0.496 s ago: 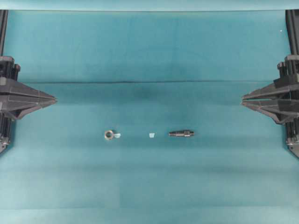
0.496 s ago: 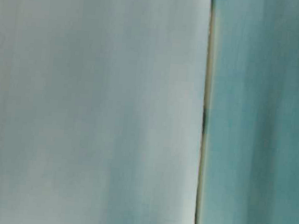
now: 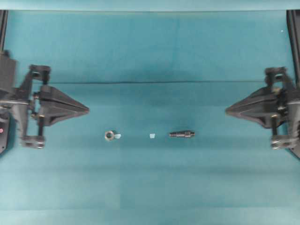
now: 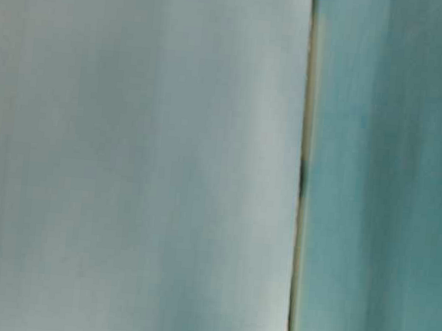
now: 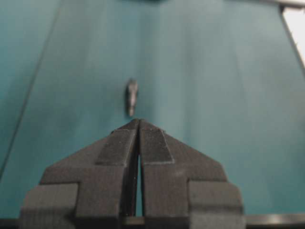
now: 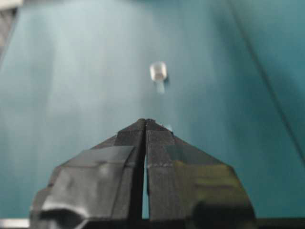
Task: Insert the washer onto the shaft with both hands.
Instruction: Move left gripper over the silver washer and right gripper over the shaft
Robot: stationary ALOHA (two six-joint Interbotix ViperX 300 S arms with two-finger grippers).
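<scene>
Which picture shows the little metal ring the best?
The overhead view: the washer lies whole on the cloth, its hole showing. The right wrist view shows it blurred, the table-level view only a sliver at the edge, and the left wrist view not at all.

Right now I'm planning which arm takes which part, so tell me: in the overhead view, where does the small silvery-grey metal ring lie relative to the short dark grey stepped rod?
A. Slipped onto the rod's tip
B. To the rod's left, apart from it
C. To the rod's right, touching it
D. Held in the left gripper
B: the silvery-grey washer ring lies on the teal cloth well left of the dark grey shaft rod, with a pale scrap between them.
</scene>
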